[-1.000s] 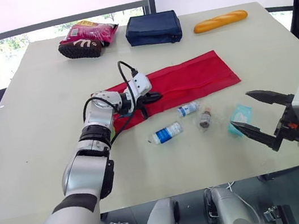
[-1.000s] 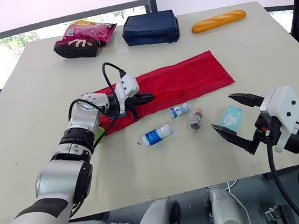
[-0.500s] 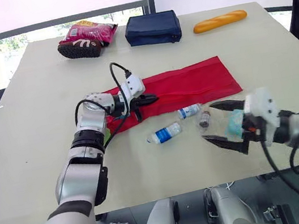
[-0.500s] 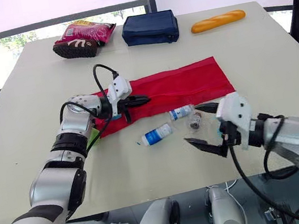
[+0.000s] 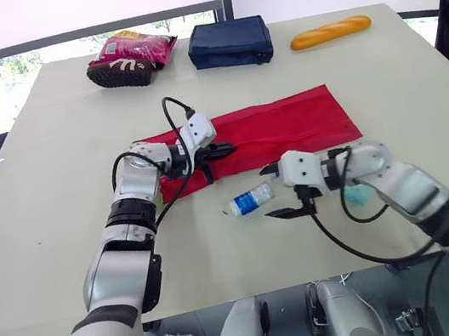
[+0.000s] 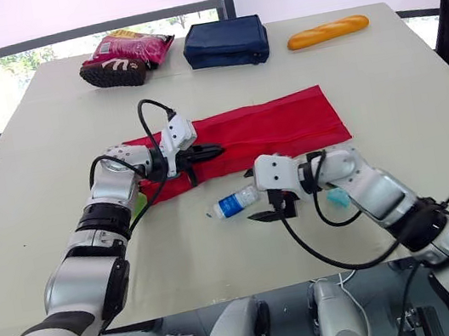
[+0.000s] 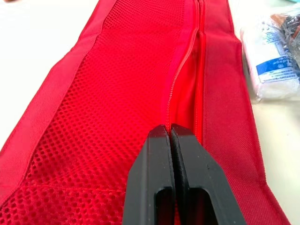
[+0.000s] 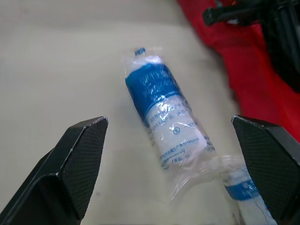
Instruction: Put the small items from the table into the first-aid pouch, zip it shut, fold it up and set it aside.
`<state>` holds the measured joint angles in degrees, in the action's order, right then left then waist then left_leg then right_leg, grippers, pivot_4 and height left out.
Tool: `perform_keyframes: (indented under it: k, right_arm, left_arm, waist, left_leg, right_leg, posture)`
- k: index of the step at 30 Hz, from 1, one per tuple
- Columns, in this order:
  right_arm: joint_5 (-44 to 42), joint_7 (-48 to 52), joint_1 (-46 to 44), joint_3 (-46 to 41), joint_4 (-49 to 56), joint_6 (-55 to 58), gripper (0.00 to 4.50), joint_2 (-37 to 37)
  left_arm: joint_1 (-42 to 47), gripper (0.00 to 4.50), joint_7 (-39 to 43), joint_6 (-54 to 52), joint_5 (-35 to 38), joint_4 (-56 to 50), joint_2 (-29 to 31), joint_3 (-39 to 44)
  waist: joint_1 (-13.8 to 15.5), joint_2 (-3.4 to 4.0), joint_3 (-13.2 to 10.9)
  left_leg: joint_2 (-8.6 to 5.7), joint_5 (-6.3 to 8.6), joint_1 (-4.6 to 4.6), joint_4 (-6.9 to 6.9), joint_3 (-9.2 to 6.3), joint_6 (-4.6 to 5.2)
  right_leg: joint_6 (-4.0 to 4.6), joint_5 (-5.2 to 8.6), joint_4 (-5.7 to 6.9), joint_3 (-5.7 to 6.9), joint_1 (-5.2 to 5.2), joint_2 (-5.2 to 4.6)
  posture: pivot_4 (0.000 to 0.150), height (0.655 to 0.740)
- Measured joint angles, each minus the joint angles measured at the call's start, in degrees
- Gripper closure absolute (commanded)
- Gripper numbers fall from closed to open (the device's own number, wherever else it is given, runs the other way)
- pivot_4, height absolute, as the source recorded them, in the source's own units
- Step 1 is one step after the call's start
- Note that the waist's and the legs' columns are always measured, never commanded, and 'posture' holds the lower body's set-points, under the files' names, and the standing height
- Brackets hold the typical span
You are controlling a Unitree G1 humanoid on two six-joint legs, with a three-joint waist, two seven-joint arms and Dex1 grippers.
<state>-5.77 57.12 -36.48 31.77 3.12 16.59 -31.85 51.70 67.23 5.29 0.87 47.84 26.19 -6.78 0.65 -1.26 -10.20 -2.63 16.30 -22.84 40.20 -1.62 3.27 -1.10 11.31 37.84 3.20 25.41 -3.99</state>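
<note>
The red first-aid pouch (image 5: 286, 123) lies flat and unfolded across the middle of the table. My left gripper (image 5: 225, 147) is shut on the pouch's fabric beside the zip (image 7: 185, 89), near its left end. A bandage roll (image 5: 250, 201) in a blue-and-white wrapper lies in front of the pouch. My right gripper (image 5: 270, 190) is open right beside this roll, its fingers spread on either side of it (image 8: 166, 124). A second small roll (image 8: 243, 190) lies next to the first. A teal packet (image 5: 357, 195) peeks out behind my right forearm.
At the table's far side lie a navy bag (image 5: 229, 43), a baguette (image 5: 330, 31), a pink snack bag (image 5: 136, 49) and a dark object (image 5: 120, 73). Bare tabletop stretches to the left and right of the pouch.
My right gripper has swung from the table's front right corner leftwards to the bandage roll, staying open. My left gripper has stayed shut on the pouch.
</note>
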Motion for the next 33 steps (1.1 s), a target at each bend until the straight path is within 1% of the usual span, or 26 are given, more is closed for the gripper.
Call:
perform_keyframes:
  k: [2,3,4,6,9,10,11,12,13,15,18,20,23,26,28,30,33]
  right_arm:
    - [1.9,1.2,-1.2,1.1,-3.4,-1.3,0.0,1.0]
    - [2.9,1.8,-1.6,1.2,-4.9,-2.1,0.51,1.5]
    - [3.3,2.3,-1.8,1.2,-5.5,-2.7,0.86,1.9]
    - [4.2,3.2,-2.2,1.2,-6.2,-3.9,1.8,2.4]
    - [4.5,4.0,-1.8,0.8,-5.8,-3.6,2.99,2.7]
    - [3.8,4.3,-1.0,0.1,-4.8,-2.5,3.63,2.8]
    - [3.1,4.9,-0.3,-0.7,-3.6,-1.3,4.07,2.7]
    - [2.6,5.0,0.1,-1.3,-2.7,-0.4,4.29,2.6]
    - [1.4,4.9,1.2,-2.7,-0.8,1.4,4.41,2.4]
    - [-1.9,3.3,4.4,-6.7,5.1,7.4,4.41,2.3]
    - [-4.6,-0.4,7.6,-10.7,12.0,15.6,4.41,2.4]
    - [-5.6,-5.3,10.4,-13.8,17.4,24.0,4.41,3.0]
    - [-5.7,-13.0,12.7,-18.2,21.8,32.9,4.41,5.5]
    - [-5.3,-20.4,13.0,-21.1,25.2,40.4,4.41,8.3]
    - [-4.3,-25.4,12.4,-21.5,25.7,44.7,4.41,11.5]
    - [-3.8,-27.9,12.3,-21.3,25.7,46.3,4.41,12.8]
    - [-3.1,-30.7,11.6,-20.3,25.6,47.7,4.41,12.9]
  left_arm:
    - [-0.1,4.49,0.0,-0.1,0.0,-0.1,0.0,0.0]
    - [-0.2,4.5,-0.1,-0.1,0.0,-0.1,0.0,0.0]
    - [-0.2,4.5,-0.1,-0.2,0.0,-0.2,0.0,0.0]
    - [-0.4,4.5,-0.1,-0.5,0.0,-0.7,-0.1,0.0]
    - [-0.7,4.5,-0.2,-1.0,0.1,-1.5,-0.1,0.0]
    - [-0.8,4.5,-0.2,-1.2,0.2,-2.0,-0.1,0.0]
    - [-1.0,4.5,-0.2,-1.3,0.4,-2.4,0.0,0.0]
    - [-1.2,4.5,-0.2,-1.6,0.5,-2.5,0.0,0.0]
    - [-1.6,4.5,0.0,-2.2,0.8,-3.3,-0.1,0.0]
    - [-2.7,4.5,0.6,-3.8,1.8,-5.1,-0.2,0.1]
    - [-3.6,4.5,1.0,-6.4,3.3,-7.7,-0.4,0.1]
    - [-4.2,4.5,1.0,-9.0,4.4,-10.4,-0.6,0.2]
    - [-4.9,4.5,0.0,-12.4,5.6,-12.8,-1.0,0.6]
    - [-5.6,4.5,-1.3,-15.8,6.5,-16.4,-1.7,0.6]
    - [-7.1,4.5,-1.9,-18.0,7.3,-19.6,-2.1,0.6]
    - [-8.1,4.5,-2.5,-19.4,7.4,-21.2,-2.7,0.4]
    - [-9.3,4.5,-4.2,-22.3,7.8,-23.8,-3.4,0.4]
  waist:
    - [0.0,0.0,0.0]
    - [0.0,0.0,0.0]
    - [0.0,0.0,0.0]
    - [-0.1,0.0,0.0]
    - [0.0,0.0,0.0]
    - [0.0,0.0,0.0]
    - [0.0,0.01,0.0]
    - [0.0,0.01,0.0]
    - [0.0,0.01,0.0]
    - [0.1,0.01,0.0]
    - [0.1,0.01,0.0]
    - [0.1,0.01,0.0]
    - [0.1,0.01,0.0]
    - [0.1,0.01,0.0]
    - [-0.1,0.03,0.0]
    - [0.0,0.04,0.0]
    - [0.0,0.04,0.0]
  left_leg:
    - [-0.02,0.0,0.0,0.0,0.0,0.0]
    - [-0.02,0.0,0.0,0.0,-0.01,-0.01]
    - [-0.02,0.0,0.0,0.0,-0.01,-0.01]
    - [-0.02,-0.01,0.0,0.0,-0.01,-0.02]
    - [-0.02,-0.01,0.0,0.0,-0.02,-0.02]
    - [-0.02,-0.01,0.0,0.0,-0.03,-0.02]
    - [-0.03,0.0,-0.01,0.0,-0.03,-0.03]
    - [-0.03,0.0,-0.01,0.0,-0.03,-0.03]
    - [-0.04,0.0,-0.01,0.0,-0.03,-0.03]
    - [-0.03,0.0,-0.04,0.0,-0.1,-0.03]
    - [-0.03,0.0,-0.06,0.0,-0.12,-0.03]
    - [-0.03,0.0,-0.07,0.0,-0.13,-0.04]
    - [-0.03,0.0,-0.06,0.0,-0.12,-0.04]
    - [-0.04,0.0,-0.06,0.0,-0.12,-0.04]
    - [-0.03,0.0,-0.04,-0.01,-0.08,-0.05]
    - [-0.03,0.0,-0.04,-0.01,-0.08,-0.05]
    - [-0.08,0.0,-0.05,-0.01,-0.07,-0.04]
  right_leg:
    - [0.0,0.0,0.0,-0.01,0.0,-0.01]
    - [-0.01,0.0,0.0,-0.01,0.0,-0.01]
    - [0.0,0.0,0.0,-0.02,0.01,-0.01]
    - [0.0,-0.01,0.02,-0.03,0.02,-0.01]
    - [0.0,-0.01,0.02,-0.05,0.02,-0.02]
    - [0.0,-0.01,0.02,-0.08,0.02,-0.03]
    - [0.0,-0.01,0.02,-0.12,0.02,-0.03]
    - [0.0,-0.01,0.02,-0.13,0.03,-0.03]
    - [0.0,-0.01,0.02,-0.13,0.03,-0.04]
    - [0.0,-0.01,0.03,-0.2,0.03,-0.07]
    - [0.0,-0.01,0.03,-0.2,0.04,-0.1]
    - [0.0,-0.01,0.04,-0.21,0.04,-0.13]
    - [0.0,-0.01,0.06,-0.24,0.06,-0.14]
    - [0.0,-0.01,0.08,-0.26,0.07,-0.12]
    - [0.01,-0.01,0.09,-0.32,0.09,-0.11]
    - [0.01,-0.01,0.09,-0.31,0.1,-0.06]
    - [0.0,-0.01,0.08,-0.32,0.09,-0.07]
  posture:
    - [0.15,0.7397]
    - [0.15,0.7397]
    - [0.15,0.7397]
    - [0.15,0.7397]
    - [0.15,0.7397]
    - [0.15,0.7397]
    - [0.15,0.7397]
    - [0.15,0.7397]
    - [0.15,0.7397]
    - [0.15,0.7397]
    - [0.15,0.7397]
    - [0.15,0.7397]
    - [0.15,0.7397]
    - [0.15,0.7397]
    - [0.15,0.7397]
    - [0.15,0.7397]
    - [0.15,0.7397]
